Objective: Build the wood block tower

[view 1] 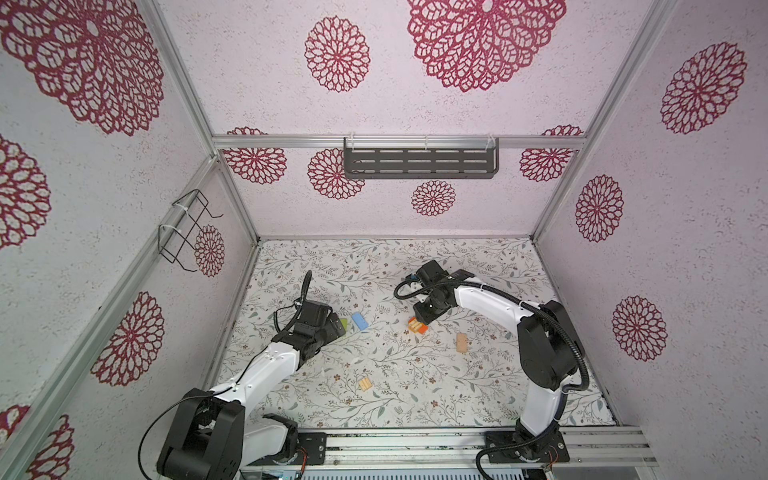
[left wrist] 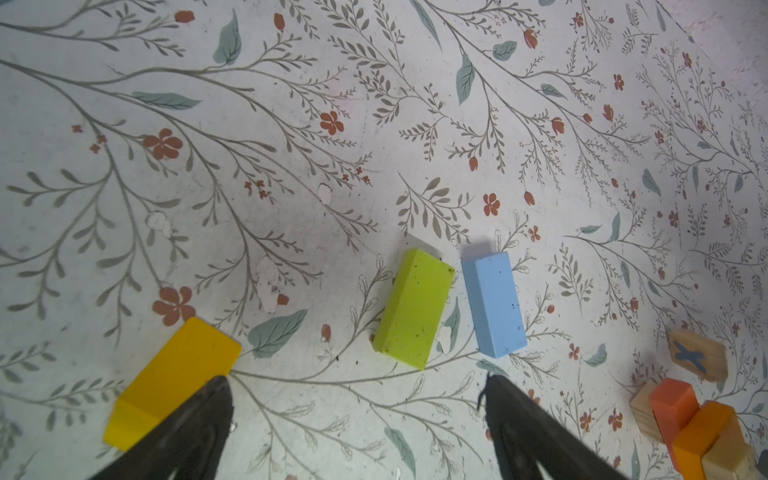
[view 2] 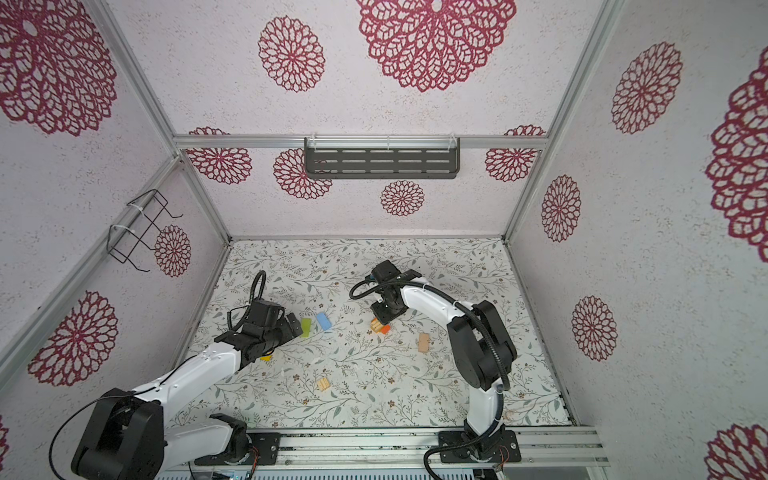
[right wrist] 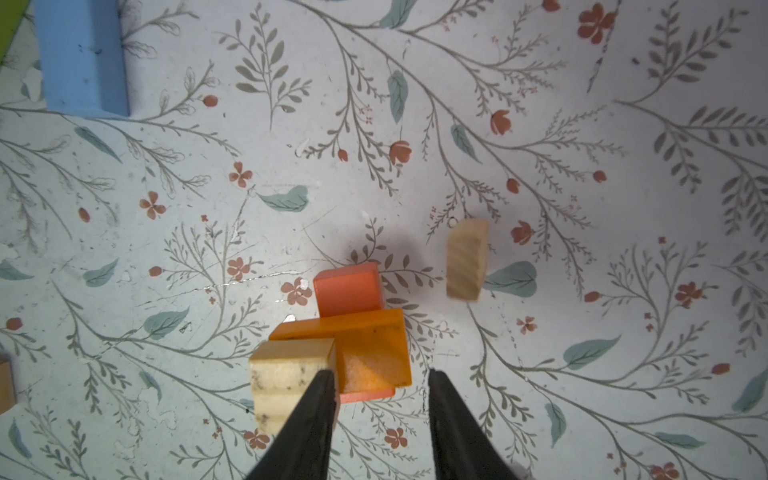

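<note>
The wood block tower (right wrist: 361,332) lies just under the right claw (right wrist: 380,373), partly open, gripping nothing

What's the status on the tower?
Left gripper open, empty, near green block. Right gripper open over tower, orange block atop red-orange block. Nothing blocking.

Lab robot cell: aluminium frame (view 1: 291,141), patterned wall panels (view 1: 249,75), floral tabletop (view 1: 374,407).

Low red-orange, orange, tan tower (right wrist: 370,349)
</note>
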